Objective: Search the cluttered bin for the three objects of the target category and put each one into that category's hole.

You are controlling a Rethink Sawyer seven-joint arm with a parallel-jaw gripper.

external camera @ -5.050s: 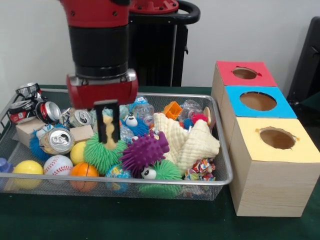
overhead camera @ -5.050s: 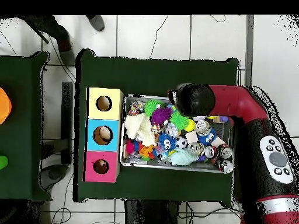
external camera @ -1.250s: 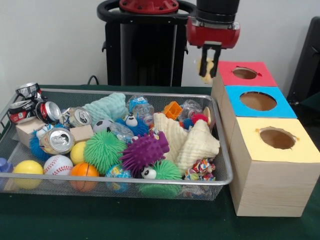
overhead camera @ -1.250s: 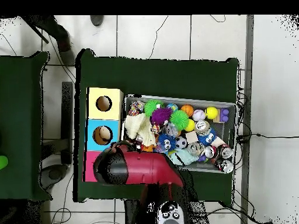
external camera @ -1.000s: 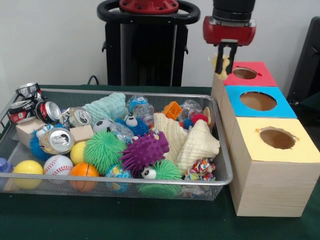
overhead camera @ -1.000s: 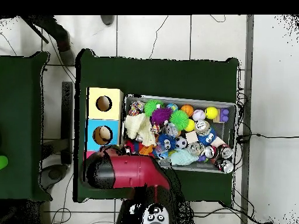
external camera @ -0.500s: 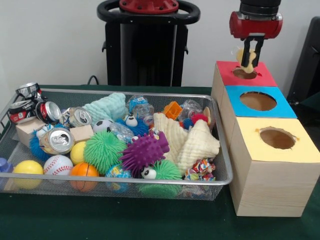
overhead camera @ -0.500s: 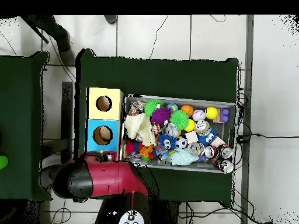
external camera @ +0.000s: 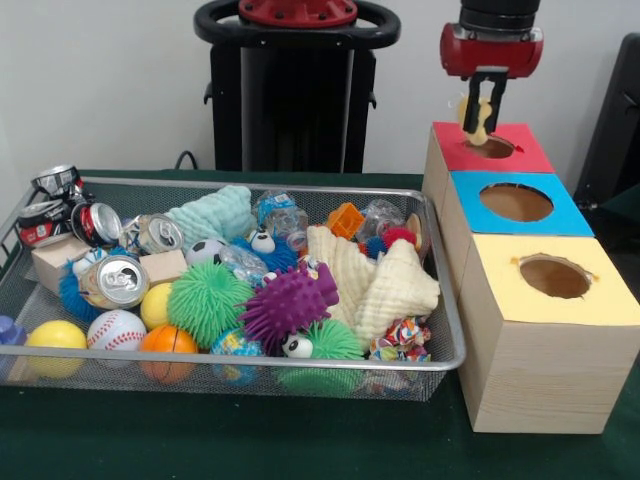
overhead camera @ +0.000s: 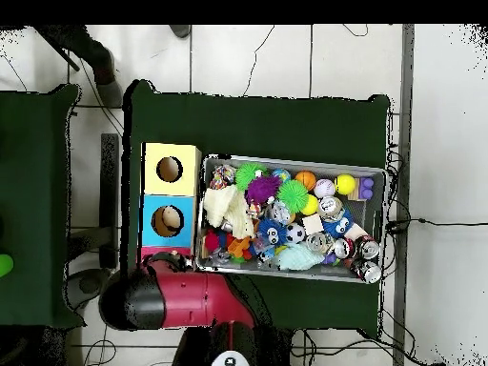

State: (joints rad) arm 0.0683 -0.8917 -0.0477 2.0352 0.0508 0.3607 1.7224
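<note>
Starting nearest you in the front view, you have the yellow-topped box [external camera: 553,335] at 4 o'clock, its round hole showing a ragged edge. Just left of it, the wire mesh bin [external camera: 440,300] is crowded: a yellow ball [external camera: 56,336], a baseball [external camera: 117,329] and an orange ball [external camera: 167,340] sit along the near rim at 8 o'clock, with a purple spiky toy [external camera: 288,302] and a green spiky ball [external camera: 207,301] just behind them. A cream waffle-textured cloth [external camera: 378,282] lies toward the bin's right end, and crushed cans [external camera: 113,280] pile at 9 o'clock.

Moving back, you see the blue-topped box [external camera: 516,205] at 3 o'clock, then the red-topped box [external camera: 525,153] at 2 o'clock, the farthest of the three.

Above the red box's hole [external camera: 490,147] at 1 o'clock hangs the gripper [external camera: 479,108], its two dark fingers closed on a small pale yellow object [external camera: 474,112]. The piece looks soft and lumpy, cream to yellow in tone, and its lower end hangs just over the near-left rim of the hole. You cannot make out its exact shape.

In the overhead view, the red arm [overhead camera: 176,297] covers the red box at 8 o'clock, hiding the gripper and its load.
</note>
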